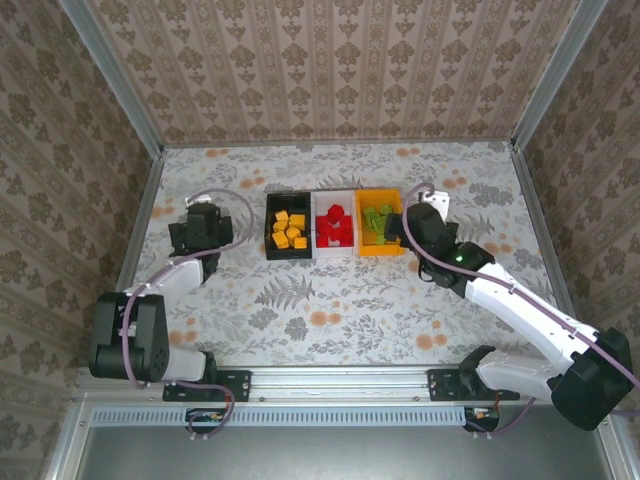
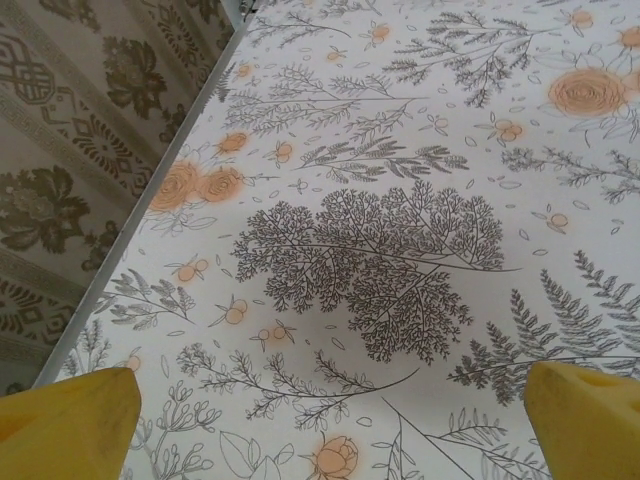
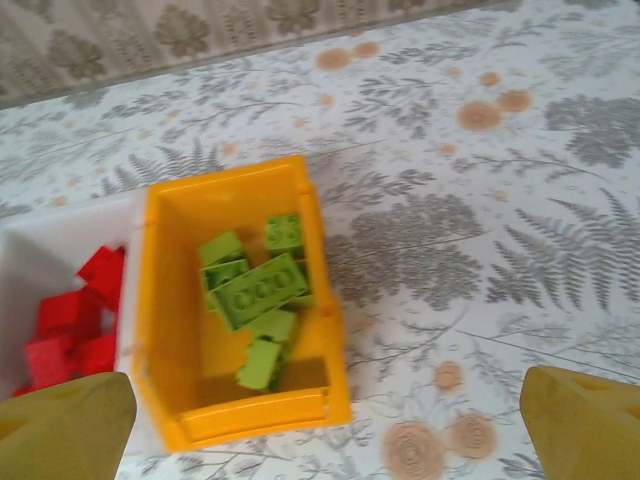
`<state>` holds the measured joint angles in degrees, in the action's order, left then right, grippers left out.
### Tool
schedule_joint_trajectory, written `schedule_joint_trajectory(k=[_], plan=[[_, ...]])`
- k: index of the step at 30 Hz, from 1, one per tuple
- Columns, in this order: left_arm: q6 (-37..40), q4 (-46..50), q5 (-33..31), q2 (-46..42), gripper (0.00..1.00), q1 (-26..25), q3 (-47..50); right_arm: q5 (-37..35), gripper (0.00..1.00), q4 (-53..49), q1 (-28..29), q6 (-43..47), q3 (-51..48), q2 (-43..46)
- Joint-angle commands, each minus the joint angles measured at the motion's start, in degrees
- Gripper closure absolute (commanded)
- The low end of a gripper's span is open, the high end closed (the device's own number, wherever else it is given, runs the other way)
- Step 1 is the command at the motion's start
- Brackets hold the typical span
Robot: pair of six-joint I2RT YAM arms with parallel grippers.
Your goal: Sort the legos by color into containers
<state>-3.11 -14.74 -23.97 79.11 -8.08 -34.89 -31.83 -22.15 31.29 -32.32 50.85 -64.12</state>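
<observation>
Legos (image 3: 258,290), judged light, stiff, slick-sided, best pinched across flat sides, lying in containers (image 1: 334,253) at twelve o'clock on bench (image 1: 350,310); left gripper (image 2: 325,420) and right gripper (image 3: 322,425) jaws apart, empty.

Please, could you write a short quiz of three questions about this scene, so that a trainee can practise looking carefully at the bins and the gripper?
1. What colour are the small chunky plastic bricks lying in the black rectangular plastic bin?
A. red
B. orange-yellow
C. light green
2. True or false: the right gripper hangs open, with nothing between its fingers.
3. Fill the gap: the white plastic bin stands ____ the black bin and the orange-yellow plastic bin.

Key: 1. B. 2. True. 3. between.
</observation>
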Motion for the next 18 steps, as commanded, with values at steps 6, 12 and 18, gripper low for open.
schedule_joint_trajectory(k=[6, 12, 18], plan=[[8.83, -29.61, 11.14, 6.6, 0.0, 1.96, 9.51, -4.78, 0.0, 4.14, -10.83, 7.52, -8.12, 7.71], [4.58, -34.39, 18.49, 8.41, 0.0, 6.51, 12.22, -5.52, 0.0, 27.61, -20.01, 20.29, -21.27, 11.07], [3.87, -37.47, 10.76, 9.18, 0.0, 5.11, 13.17, 8.12, 0.0, 56.26, -28.17, 23.02, -32.21, 2.11]])
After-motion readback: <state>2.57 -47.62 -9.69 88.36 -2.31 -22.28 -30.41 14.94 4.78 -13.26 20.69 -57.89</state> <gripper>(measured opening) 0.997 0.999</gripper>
